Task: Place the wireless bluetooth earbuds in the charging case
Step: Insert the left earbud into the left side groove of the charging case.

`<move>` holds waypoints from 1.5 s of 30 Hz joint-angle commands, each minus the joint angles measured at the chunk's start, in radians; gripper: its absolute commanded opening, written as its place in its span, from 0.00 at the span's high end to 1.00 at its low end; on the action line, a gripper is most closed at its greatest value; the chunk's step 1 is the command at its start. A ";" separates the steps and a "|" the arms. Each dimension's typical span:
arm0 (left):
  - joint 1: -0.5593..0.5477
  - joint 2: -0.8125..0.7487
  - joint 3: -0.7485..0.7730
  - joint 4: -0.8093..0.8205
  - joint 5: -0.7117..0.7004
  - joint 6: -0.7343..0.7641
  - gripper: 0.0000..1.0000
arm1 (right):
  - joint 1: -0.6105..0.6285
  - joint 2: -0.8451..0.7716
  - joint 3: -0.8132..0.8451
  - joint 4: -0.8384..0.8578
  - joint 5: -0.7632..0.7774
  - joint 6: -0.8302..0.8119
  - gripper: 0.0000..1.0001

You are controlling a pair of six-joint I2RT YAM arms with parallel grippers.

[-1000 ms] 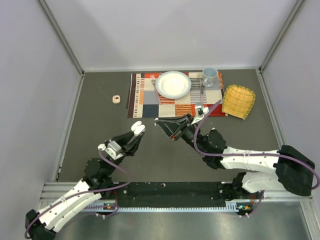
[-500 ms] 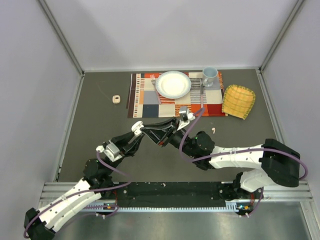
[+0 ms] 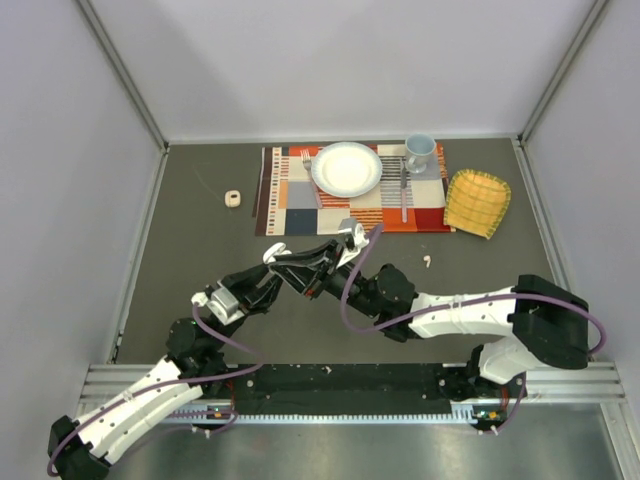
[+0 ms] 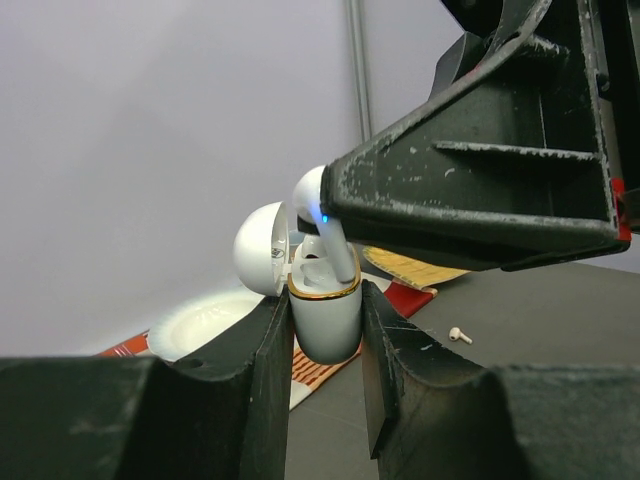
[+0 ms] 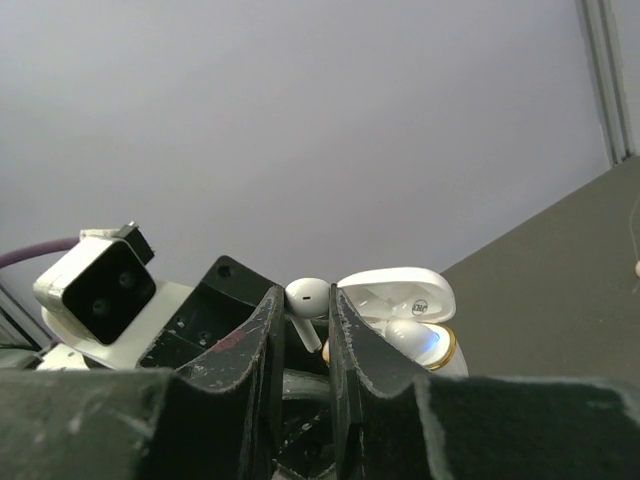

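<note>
l gripper [image 4: 325, 312] clamped on the open charging case [image 4: 322, 338], r gripper [image 5: 305, 303] pinched tight on a white earbud [image 4: 338, 250] w/ its stem in the case's mouth, 2nd earbud [image 3: 427, 261] lying loose on the table [image 3: 190, 270].

Pinched between the 2 dark fingers [image 5: 262, 340] of the right gripper [image 5: 304, 305] at lower centre: 1 white earbud [image 5: 306, 293], bulb up, stem slanting down into the gap. Just right of it, an open white charging case [image 5: 400, 300], lid tipped back, gold rim and a blue glow at its lower right, a 2nd rounded white shape seated inside. At lower left, a white camera block [image 5: 95, 290] with 2 lenses and a purple cable [image 5: 30, 255], beside a black bracket [image 5: 215, 290] with 1 round hole. Behind, pale grey wall [image 5: 300, 120]; dark tabletop [image 5: 560, 280] at right, metal post [image 5: 608, 80] at upper right.
</note>
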 commanded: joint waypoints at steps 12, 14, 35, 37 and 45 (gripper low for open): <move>-0.002 -0.009 -0.013 0.052 0.023 0.002 1.00 | 0.029 0.024 0.042 0.002 0.108 -0.092 1.00; -0.002 -0.010 -0.013 0.052 0.027 0.003 1.00 | 0.029 0.029 0.045 0.000 0.110 -0.089 1.00; -0.002 -0.036 -0.044 0.154 0.007 -0.020 1.00 | 0.042 0.033 0.016 -0.086 0.133 -0.095 1.00; -0.002 -0.044 -0.044 0.167 0.006 -0.020 1.00 | 0.046 0.032 0.016 -0.101 0.142 -0.109 1.00; -0.002 -0.066 -0.073 0.178 -0.002 -0.025 1.00 | 0.057 0.029 0.020 -0.124 0.181 -0.160 1.00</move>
